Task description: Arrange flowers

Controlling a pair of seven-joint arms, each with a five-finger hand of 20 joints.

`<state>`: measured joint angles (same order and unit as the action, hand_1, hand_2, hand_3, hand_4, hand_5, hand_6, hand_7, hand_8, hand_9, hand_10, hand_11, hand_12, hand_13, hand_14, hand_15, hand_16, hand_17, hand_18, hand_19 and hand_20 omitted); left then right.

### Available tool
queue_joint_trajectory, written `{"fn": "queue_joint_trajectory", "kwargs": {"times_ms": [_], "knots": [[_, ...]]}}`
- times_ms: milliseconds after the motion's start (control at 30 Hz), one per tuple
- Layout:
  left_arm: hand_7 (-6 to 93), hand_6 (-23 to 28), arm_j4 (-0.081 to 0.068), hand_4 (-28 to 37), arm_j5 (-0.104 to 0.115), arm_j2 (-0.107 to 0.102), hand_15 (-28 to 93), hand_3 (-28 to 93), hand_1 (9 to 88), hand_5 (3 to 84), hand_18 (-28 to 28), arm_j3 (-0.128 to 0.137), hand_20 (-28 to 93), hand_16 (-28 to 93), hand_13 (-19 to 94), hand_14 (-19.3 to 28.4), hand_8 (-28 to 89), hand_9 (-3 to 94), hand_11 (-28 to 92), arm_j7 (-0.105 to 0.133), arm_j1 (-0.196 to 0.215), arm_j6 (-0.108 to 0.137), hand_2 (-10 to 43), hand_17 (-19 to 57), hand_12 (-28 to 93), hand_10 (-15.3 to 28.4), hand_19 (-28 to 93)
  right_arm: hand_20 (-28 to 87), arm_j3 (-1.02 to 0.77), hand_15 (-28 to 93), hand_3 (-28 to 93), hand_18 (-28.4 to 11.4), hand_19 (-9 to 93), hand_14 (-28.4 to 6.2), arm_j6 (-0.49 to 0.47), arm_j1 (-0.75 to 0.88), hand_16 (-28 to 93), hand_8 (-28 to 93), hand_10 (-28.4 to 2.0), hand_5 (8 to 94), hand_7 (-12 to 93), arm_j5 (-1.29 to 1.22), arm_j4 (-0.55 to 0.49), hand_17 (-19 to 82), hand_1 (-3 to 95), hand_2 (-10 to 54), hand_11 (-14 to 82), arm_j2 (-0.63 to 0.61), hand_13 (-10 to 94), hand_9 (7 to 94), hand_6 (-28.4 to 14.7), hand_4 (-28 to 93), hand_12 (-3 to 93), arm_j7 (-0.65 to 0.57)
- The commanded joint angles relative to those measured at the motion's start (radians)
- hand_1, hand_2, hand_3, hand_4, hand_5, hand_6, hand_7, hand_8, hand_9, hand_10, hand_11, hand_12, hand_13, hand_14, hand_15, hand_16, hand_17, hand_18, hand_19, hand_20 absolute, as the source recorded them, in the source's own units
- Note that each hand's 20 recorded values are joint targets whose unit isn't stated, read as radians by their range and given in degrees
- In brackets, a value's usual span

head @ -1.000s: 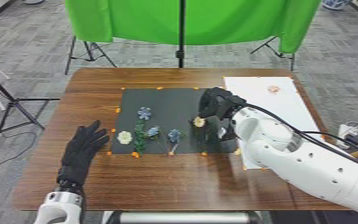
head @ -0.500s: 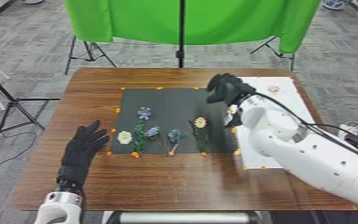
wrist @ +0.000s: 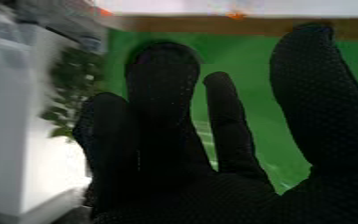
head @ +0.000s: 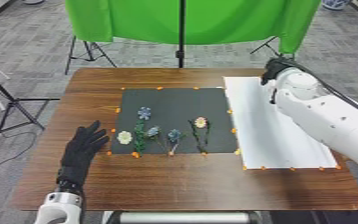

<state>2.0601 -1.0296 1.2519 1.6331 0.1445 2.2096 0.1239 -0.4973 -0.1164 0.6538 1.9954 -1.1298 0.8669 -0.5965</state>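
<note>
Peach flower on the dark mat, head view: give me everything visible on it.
The peach flower has a small, pale, rounded bloom with a warmer-toned middle. Thin dark green strands, stem or leaves, run from around it toward the robot, ending near the mat's near edge. It lies flat on the right part of the dark mat, bloom face up, to the right of a blue flower. Neither hand touches it. Real or artificial: can't tell.

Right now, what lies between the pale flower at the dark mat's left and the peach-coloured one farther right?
Blue flowers and a leafy green stem lie between them, as the head view shows.
</note>
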Motion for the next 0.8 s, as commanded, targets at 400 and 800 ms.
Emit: {"fn": "queue_joint_trajectory", "kwargs": {"times_ms": [400, 800], "knots": [[3.1, 7.6, -0.014, -28.3, -0.005, 0.001, 23, 57, 20.0, 36.3, 14.9, -0.005, 16, -1, 27, 19.8, -4, 36.9, 15, -0.012, -0.004, -0.010, 11.6, -0.6, 12, 14.8, 13, 57, -0.012, 62, 68, -12.5, 93, -2.2, 0.195, 0.154, 28, -14, -12.0, 59.1, 20, -0.009, 0.097, 63, 47.5, -9.5, 13.9, 0.010, 89, 72.6, 5.6, -23, 15.5, 0.013], [3.0, 7.6, -0.026, -28.3, -0.002, -0.018, 23, 57, 20.0, 36.4, 14.8, -0.007, 16, -1, 27, 19.8, -4, 36.8, 15, -0.008, -0.026, -0.026, 11.4, -0.6, 12, 14.8, 13, 62, -0.244, 63, 58, -11.4, 93, -0.2, 0.411, 0.430, 30, 5, -8.1, 81.1, 23, 0.034, -0.419, 69, 62.7, -9.5, 6.5, -0.206, 94, 92.5, 1.6, -22, 34.6, 0.038]]}}
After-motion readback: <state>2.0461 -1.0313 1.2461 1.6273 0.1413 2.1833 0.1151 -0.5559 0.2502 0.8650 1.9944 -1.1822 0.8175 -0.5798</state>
